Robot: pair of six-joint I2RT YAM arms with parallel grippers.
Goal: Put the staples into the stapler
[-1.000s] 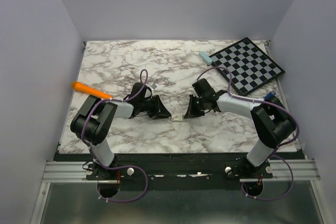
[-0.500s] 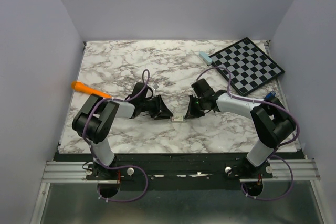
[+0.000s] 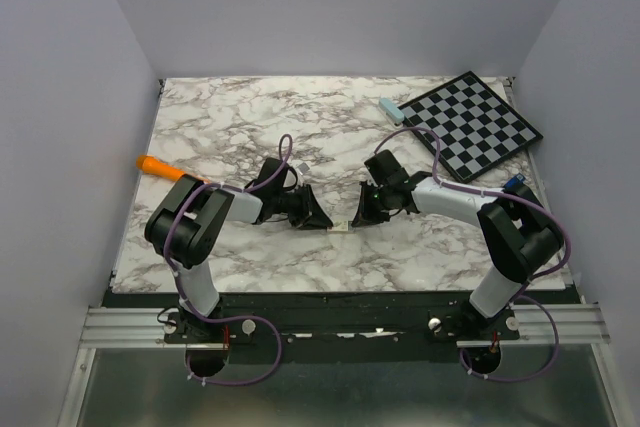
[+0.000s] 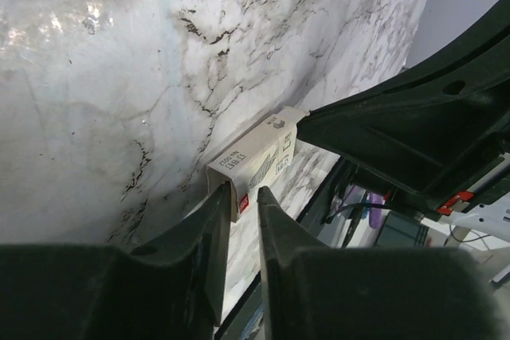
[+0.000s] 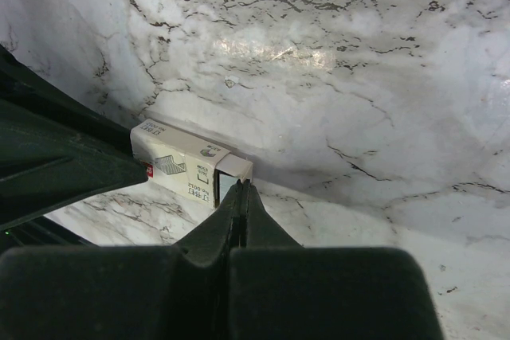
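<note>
Centrally, seen from above, a small white staple box lies on a marble table, and two black robot grippers meet at it from either side. The left gripper reaches in from the box's left. Its jaws are drawn to a narrow gap, and the red-labelled end of the box sits pinched in that gap. The right gripper comes from the box's right with its jaws pressed fully together, holding nothing. Its joined tips sit right at the pale inner tray that pokes out of the box's sleeve at that end. The stapler, light blue, lies well beyond the box, back and to the right, touching the corner of a chessboard. A tiny pale part of the left gripper shows behind the box, slightly to its left. An orange pen lies far to the box's left.
</note>
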